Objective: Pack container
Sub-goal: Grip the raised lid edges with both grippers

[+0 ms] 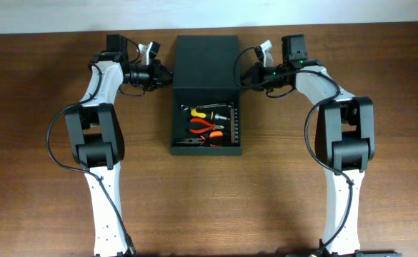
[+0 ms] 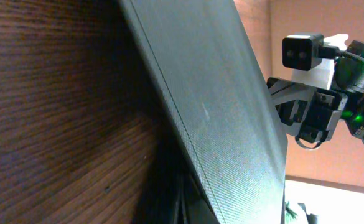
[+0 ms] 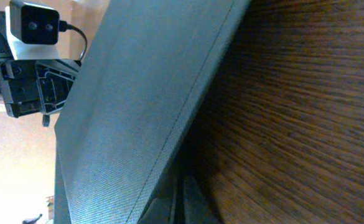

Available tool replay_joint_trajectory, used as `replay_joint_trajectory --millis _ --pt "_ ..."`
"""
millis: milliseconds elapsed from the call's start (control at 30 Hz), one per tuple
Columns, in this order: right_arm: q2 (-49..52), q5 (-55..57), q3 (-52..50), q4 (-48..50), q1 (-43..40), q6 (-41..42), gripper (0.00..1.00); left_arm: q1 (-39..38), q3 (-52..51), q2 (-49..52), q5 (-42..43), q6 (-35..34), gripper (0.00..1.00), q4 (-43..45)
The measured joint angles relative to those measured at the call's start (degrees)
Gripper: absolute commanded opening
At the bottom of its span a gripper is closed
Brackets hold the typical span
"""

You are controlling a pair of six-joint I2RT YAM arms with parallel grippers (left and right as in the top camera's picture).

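The dark container (image 1: 206, 148) sits mid-table with its tray open. It holds pliers with red handles (image 1: 203, 127), pliers with orange handles (image 1: 210, 138) and small tools. Its flap lid (image 1: 207, 61) is raised at the back. My left gripper (image 1: 167, 77) is at the lid's left edge and my right gripper (image 1: 243, 77) at its right edge, each closed under the edge. In the left wrist view the tilted lid (image 2: 219, 112) fills the middle, my dark fingers (image 2: 188, 205) beneath it. In the right wrist view the lid (image 3: 132, 112) is tilted above my fingers (image 3: 182, 199).
The wooden table (image 1: 37, 143) surrounds the box. The right arm's wrist camera (image 2: 306, 53) shows past the lid in the left wrist view, and the left arm's wrist camera (image 3: 32, 25) in the right wrist view. Both arm bases stand at the front edge.
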Motion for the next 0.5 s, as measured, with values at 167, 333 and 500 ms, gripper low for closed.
replay_joint_trajectory --millis 167,333,500 --pt "0.0 -0.81 0.0 0.59 0.0 0.17 0.04 0.0 0.0 0.0 0.59 -0.09 0.02 0.61" --pt "0.02 -5.01 -0.02 5.84 -0.15 2.25 0.04 0.02 -0.07 0.0 4.66 -0.46 0.02 6.91" --pt "0.02 -8.61 0.02 8.41 -0.15 6.19 0.04 0.0 -0.04 0.0 8.68 -0.68 0.02 8.7"
